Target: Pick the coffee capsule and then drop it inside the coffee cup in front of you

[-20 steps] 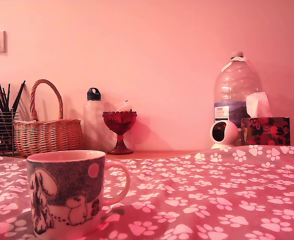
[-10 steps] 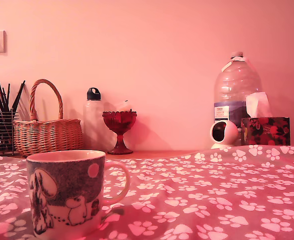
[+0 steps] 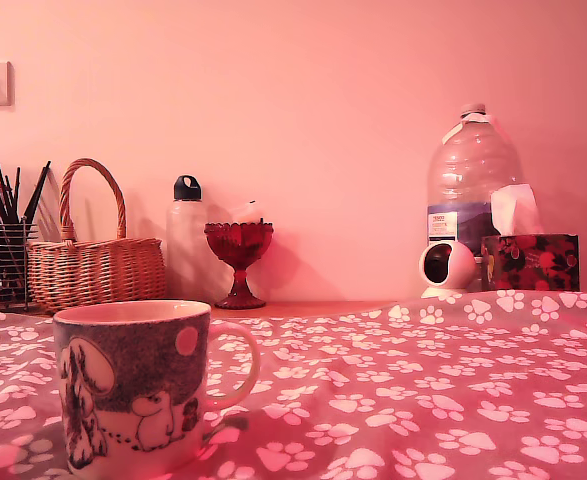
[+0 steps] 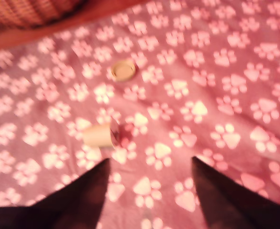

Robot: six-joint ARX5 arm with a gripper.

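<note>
The claw [image 4: 149, 167] hangs half open and empty above the paw-print cloth [image 4: 216, 95] on the bench, touching nothing. Only the wrist view shows it, with a coffee capsule [image 4: 99, 135] on its side just beyond its fingers. Only the exterior view shows the coffee cup [image 3: 138, 385], near left.

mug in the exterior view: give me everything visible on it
The mug is large, ceramic-looking, upright on the paw-print cloth at the exterior view's lower left. A dark speckled band carries white cartoon creatures and a pale round dot above a paler base. Its loop handle points to that view's right. Interior hidden; nothing but the cloth touches it.
</note>
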